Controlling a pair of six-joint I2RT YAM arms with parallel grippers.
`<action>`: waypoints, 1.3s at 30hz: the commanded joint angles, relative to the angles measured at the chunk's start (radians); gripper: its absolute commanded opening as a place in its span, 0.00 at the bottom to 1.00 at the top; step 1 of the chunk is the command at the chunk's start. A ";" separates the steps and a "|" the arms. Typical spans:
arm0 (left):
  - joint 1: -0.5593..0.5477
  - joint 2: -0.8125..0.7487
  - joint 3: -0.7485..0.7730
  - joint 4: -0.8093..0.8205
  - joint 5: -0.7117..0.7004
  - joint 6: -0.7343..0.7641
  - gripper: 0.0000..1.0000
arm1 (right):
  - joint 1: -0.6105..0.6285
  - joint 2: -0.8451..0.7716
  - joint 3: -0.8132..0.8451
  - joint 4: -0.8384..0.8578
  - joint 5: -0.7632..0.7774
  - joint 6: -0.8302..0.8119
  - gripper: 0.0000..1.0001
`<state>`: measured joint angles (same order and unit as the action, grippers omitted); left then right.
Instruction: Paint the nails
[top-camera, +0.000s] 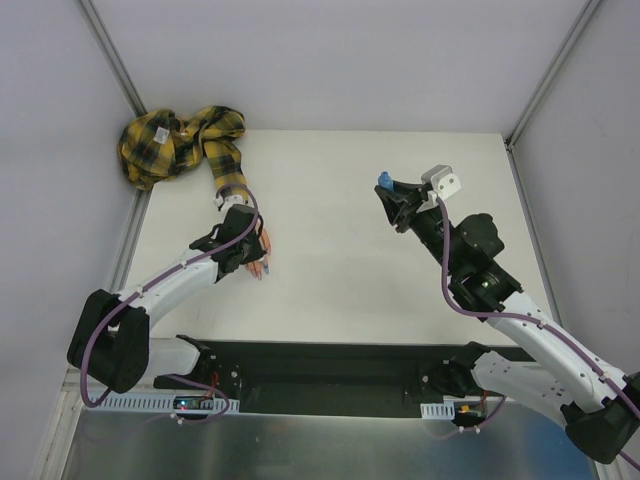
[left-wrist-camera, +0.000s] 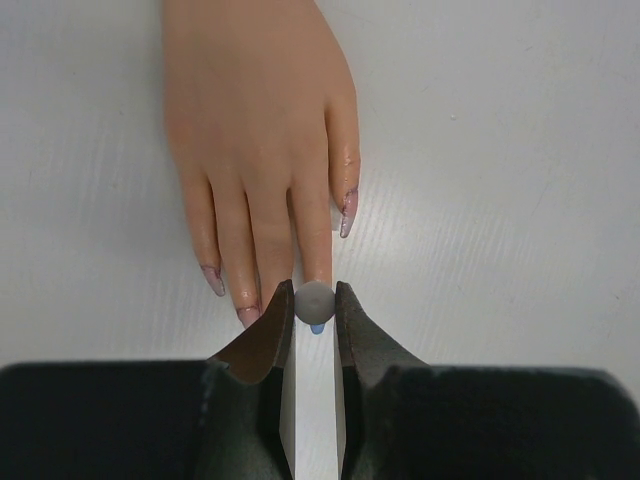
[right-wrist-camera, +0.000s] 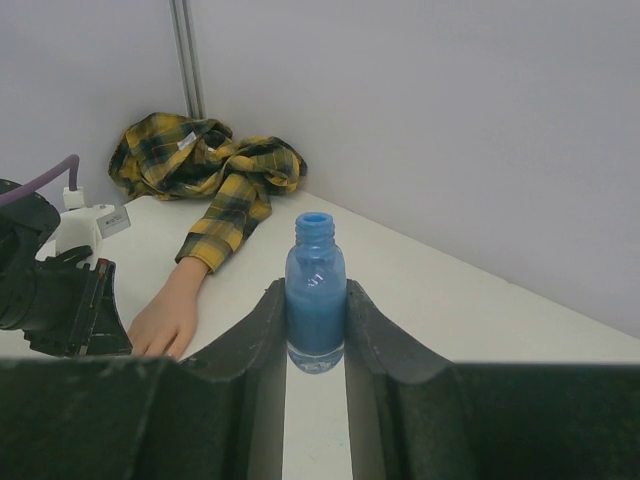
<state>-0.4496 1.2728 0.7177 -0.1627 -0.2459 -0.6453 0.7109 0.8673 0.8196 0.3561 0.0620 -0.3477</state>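
The left gripper (top-camera: 254, 260), seen from above, hovers over the mannequin hand (top-camera: 263, 266). The right gripper (top-camera: 390, 192), well apart from it, is clamped on a blue bottle (top-camera: 384, 181). In the left wrist view, the fingers pinch a small grey round piece (left-wrist-camera: 315, 300) at one blue-nailed fingertip. The other nails (left-wrist-camera: 347, 213), pinkish, lie just ahead. In the right wrist view, the uncapped bottle stands upright between the fingers, with the plaid sleeve (right-wrist-camera: 225, 215) ahead-left.

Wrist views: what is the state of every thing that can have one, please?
blue bottle, uncapped, upright, between the right jaws.
right gripper, shut on blue bottle.
left gripper, shut on brush.
brush, grey-ended, over a fingertip.
nails, four visible, three pinkish and one blue, glossy.
mannequin hand, flat, palm down.
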 joint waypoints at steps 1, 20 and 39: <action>0.011 -0.041 0.002 -0.015 -0.041 0.010 0.00 | -0.004 -0.008 0.015 0.080 -0.019 0.016 0.00; 0.008 -0.020 -0.015 -0.011 0.066 -0.017 0.00 | -0.005 -0.004 0.016 0.078 -0.022 0.018 0.00; 0.008 -0.033 -0.003 0.002 0.006 -0.001 0.00 | -0.004 -0.002 0.018 0.080 -0.021 0.016 0.00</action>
<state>-0.4496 1.2388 0.6834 -0.1749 -0.2276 -0.6460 0.7109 0.8673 0.8196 0.3561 0.0586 -0.3443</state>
